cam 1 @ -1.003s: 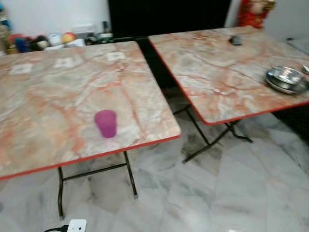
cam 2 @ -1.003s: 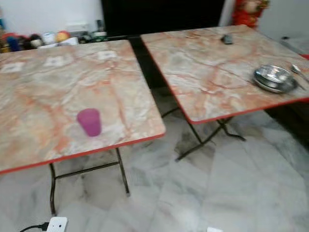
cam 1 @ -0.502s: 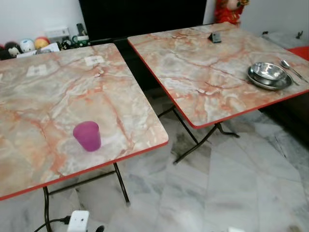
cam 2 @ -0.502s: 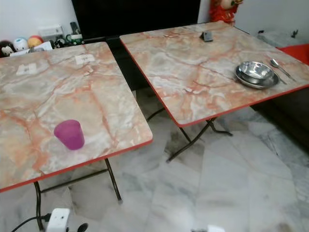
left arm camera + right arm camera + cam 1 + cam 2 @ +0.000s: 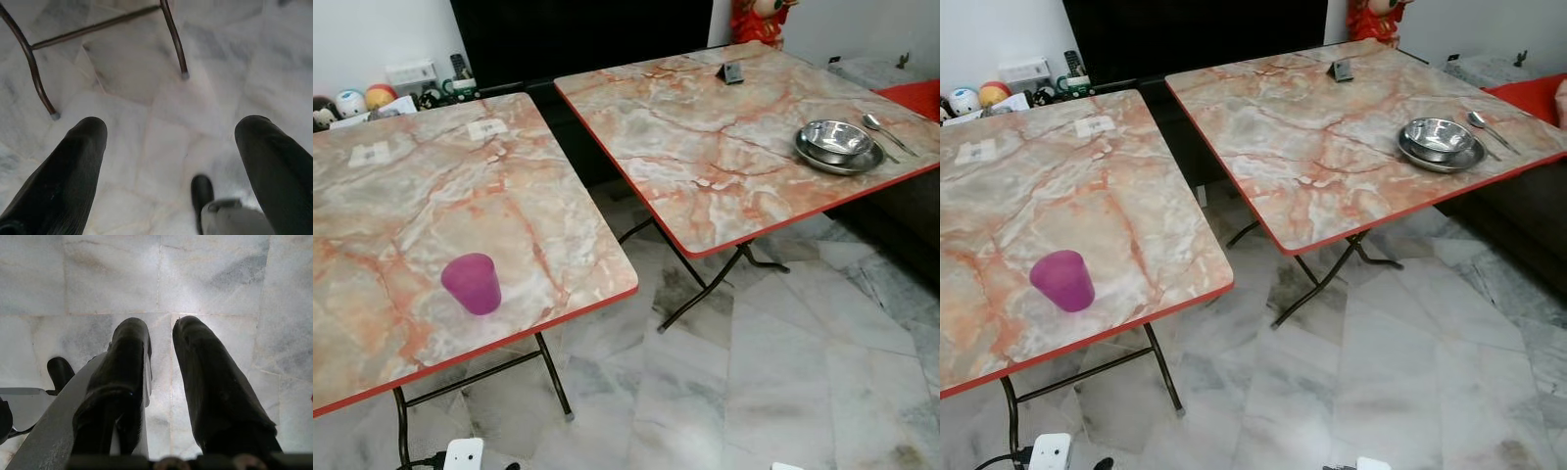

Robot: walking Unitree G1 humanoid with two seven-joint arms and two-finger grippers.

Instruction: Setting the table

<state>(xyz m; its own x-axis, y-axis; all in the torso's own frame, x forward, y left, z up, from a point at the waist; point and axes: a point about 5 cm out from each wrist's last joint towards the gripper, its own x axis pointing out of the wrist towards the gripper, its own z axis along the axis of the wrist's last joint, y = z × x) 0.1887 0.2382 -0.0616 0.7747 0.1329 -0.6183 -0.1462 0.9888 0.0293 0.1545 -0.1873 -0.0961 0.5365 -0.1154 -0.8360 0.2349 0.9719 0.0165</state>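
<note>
Left wrist view: left gripper (image 5: 171, 134) spread above table legs (image 5: 174, 41).

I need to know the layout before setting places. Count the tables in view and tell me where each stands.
2. One table stands on the robot's left, with a purple cup on it. The other table stands on the right, across a gap, bearing a metal bowl and spoon.

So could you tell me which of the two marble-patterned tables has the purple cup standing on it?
The left table, nearer the wall shelf. The purple cup stands upright near its front edge, while the right table carries the steel bowl and spoon.
</note>
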